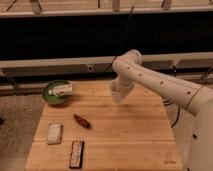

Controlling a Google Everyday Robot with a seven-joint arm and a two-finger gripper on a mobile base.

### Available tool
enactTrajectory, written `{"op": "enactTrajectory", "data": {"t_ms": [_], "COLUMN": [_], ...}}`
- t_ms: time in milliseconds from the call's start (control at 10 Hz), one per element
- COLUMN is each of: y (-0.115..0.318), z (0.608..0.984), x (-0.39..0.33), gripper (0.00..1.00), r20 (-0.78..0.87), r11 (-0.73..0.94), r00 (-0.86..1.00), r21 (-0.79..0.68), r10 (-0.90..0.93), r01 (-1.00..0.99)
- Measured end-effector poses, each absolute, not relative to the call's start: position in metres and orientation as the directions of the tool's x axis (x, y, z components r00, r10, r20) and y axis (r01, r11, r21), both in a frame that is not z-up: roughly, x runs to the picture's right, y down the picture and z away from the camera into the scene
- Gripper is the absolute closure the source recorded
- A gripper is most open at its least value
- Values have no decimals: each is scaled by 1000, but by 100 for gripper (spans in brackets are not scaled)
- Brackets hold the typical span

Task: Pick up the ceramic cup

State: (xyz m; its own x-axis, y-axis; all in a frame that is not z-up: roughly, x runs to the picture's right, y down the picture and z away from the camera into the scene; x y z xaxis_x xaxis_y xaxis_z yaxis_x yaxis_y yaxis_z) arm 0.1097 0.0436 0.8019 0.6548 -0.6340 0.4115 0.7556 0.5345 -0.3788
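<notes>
The ceramic cup (119,96) is a small pale white cup tapering to a narrow base. It hangs at the end of my arm, just above the back middle of the wooden table (135,142). My gripper (120,86) points down from the white elbow and is shut on the cup, and the wrist hides most of it.
A green bowl (49,98) with a white object (63,90) in it stands at the table's back left. A reddish-brown item (82,120), a white packet (54,133) and a dark bar (76,153) lie on the left half. A dark wall with rails runs behind.
</notes>
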Motion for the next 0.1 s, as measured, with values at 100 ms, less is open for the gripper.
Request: {"op": "enactTrajectory", "data": {"t_ms": [100], "y": [43], "z": [799], "x": [109], "gripper": [98], "r20": [414], "r11": [529], "r00": [649], "r21": [-376], "r10": [-639], "r01": [761]}}
